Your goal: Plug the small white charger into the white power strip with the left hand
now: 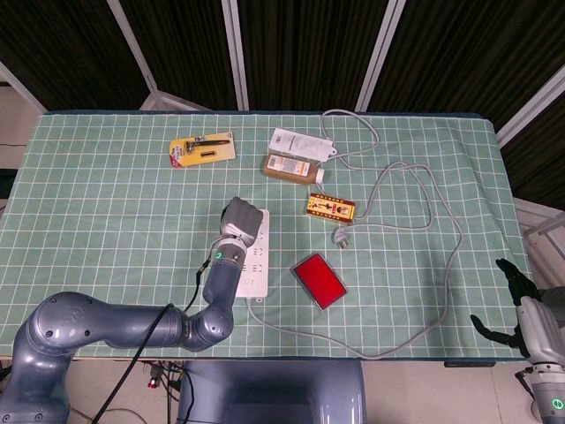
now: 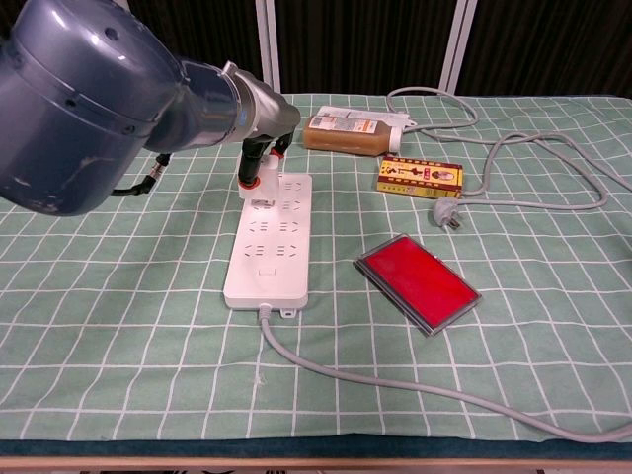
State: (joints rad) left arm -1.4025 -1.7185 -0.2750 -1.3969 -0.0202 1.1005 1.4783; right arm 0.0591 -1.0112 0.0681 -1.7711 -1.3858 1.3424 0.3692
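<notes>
Left hand [image 2: 259, 158] grips small white charger [image 2: 259, 185] | charger touching white power strip [image 2: 269, 247] far end

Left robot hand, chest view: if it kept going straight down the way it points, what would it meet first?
Most likely the white power strip. The left robot hand holds the small white charger right over the strip's far end; whether the charger already touches it is unclear.

Robot test bench, lab setting. One table [image 1: 88, 203] under a green gridded cloth stood against dark panels in a pale metal frame [image 1: 231, 44]; a grey robot arm [image 1: 115, 322] reached across it. Staged sundries lay spread out: red case [image 1: 319, 280], carded tool [image 1: 202, 150], small printed box [image 1: 330, 208].
</notes>
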